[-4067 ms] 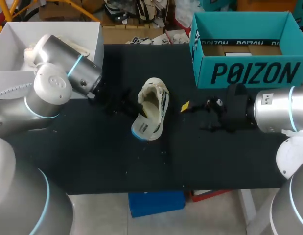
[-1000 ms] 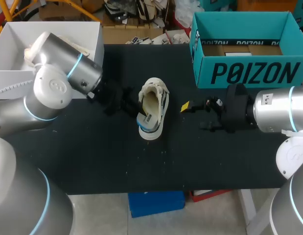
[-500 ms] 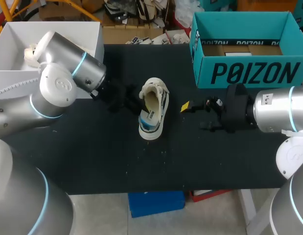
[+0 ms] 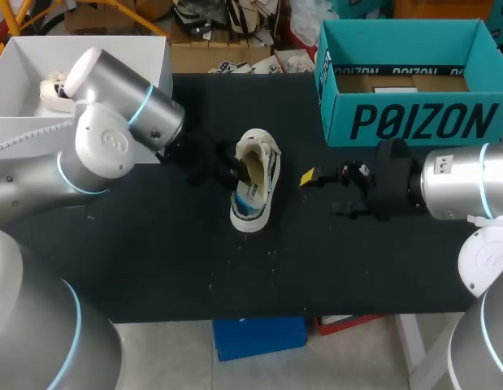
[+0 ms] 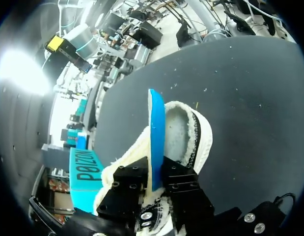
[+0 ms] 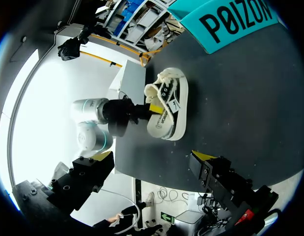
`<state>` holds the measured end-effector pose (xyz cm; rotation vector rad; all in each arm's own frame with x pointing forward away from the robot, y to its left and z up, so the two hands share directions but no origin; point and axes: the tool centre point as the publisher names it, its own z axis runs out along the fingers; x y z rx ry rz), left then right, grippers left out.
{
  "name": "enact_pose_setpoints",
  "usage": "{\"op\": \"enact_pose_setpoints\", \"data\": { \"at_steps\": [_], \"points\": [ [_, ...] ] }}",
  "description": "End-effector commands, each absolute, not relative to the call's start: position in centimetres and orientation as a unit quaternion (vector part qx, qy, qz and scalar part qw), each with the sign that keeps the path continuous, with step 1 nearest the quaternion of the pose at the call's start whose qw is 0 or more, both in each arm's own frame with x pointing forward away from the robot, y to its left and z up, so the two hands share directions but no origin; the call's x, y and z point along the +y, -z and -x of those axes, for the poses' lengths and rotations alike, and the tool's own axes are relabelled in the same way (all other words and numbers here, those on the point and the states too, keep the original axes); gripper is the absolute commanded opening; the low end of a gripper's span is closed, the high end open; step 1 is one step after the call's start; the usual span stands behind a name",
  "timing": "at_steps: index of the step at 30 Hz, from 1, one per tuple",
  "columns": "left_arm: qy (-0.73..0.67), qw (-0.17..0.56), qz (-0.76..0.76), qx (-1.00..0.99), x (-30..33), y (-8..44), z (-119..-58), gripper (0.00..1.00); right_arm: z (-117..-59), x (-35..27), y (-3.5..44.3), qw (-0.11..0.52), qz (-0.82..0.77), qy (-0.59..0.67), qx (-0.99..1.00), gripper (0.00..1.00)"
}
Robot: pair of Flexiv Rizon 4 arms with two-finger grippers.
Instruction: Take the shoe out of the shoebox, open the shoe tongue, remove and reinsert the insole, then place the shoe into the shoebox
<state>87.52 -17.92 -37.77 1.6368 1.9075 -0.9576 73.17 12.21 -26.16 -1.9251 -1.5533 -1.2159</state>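
The cream shoe [image 4: 258,191] is lying near the centre of the black worktop [image 4: 153,260], outside the teal shoebox [image 4: 414,122], which is standing open at about 1 o'clock from it, by the far edge. The left arm [image 4: 113,138] is coming in from 9 o'clock, and its jaws are sitting at the shoe's opening. In the left wrist view they are clamping the blue insole [image 5: 155,128] from both sides, the insole standing on edge and rising out of the shoe's fleecy lining. The right arm [image 4: 454,191] is hanging at 3 o'clock of the shoe, apart from it, its yellow-tipped jaws spread and holding nothing. A white box [image 4: 145,49] is sitting at 10 o'clock of the shoe, behind the left arm.
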Motion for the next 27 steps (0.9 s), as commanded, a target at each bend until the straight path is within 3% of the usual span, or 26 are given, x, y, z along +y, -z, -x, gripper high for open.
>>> {"op": "enact_pose_setpoints", "data": {
  "at_steps": [1, 11, 17, 19, 20, 23, 26, 27],
  "points": [
    [0.347, 0.228, -0.594, 0.689, -18.0, 37.0, -86.8, 1.00, -73.2, 12.2, 26.1, 0.192, 0.686, 0.432, -0.553, 1.00],
    [0.375, 0.237, -0.584, 0.679, -17.4, 35.0, -85.1, 1.00, -73.2, 12.2, 26.1, 0.192, 0.686, 0.432, -0.553, 1.00],
    [0.381, 0.232, -0.587, 0.675, -17.2, 34.7, -84.1, 0.82, -73.2, 12.2, 26.1, 0.192, 0.686, 0.432, -0.553, 1.00],
    [0.380, 0.227, -0.589, 0.676, -17.2, 34.9, -83.9, 0.69, -73.2, 12.2, 26.1, 0.192, 0.686, 0.432, -0.553, 1.00],
    [0.381, 0.225, -0.589, 0.676, -17.2, 35.0, -83.9, 0.55, -73.2, 12.2, 26.1, 0.192, 0.686, 0.432, -0.553, 1.00],
    [0.379, 0.217, -0.592, 0.677, -17.1, 35.2, -83.8, 0.32, -73.2, 12.2, 26.1, 0.192, 0.686, 0.432, -0.553, 1.00],
    [0.379, 0.209, -0.597, 0.676, -17.2, 35.3, -83.9, 0.00, -73.2, 12.2, 26.1, 0.192, 0.686, 0.432, -0.553, 1.00],
    [0.379, 0.208, -0.598, 0.675, -17.2, 35.3, -83.9, 0.00, -73.2, 12.2, 26.1, 0.192, 0.686, 0.432, -0.553, 1.00]
  ]
}}
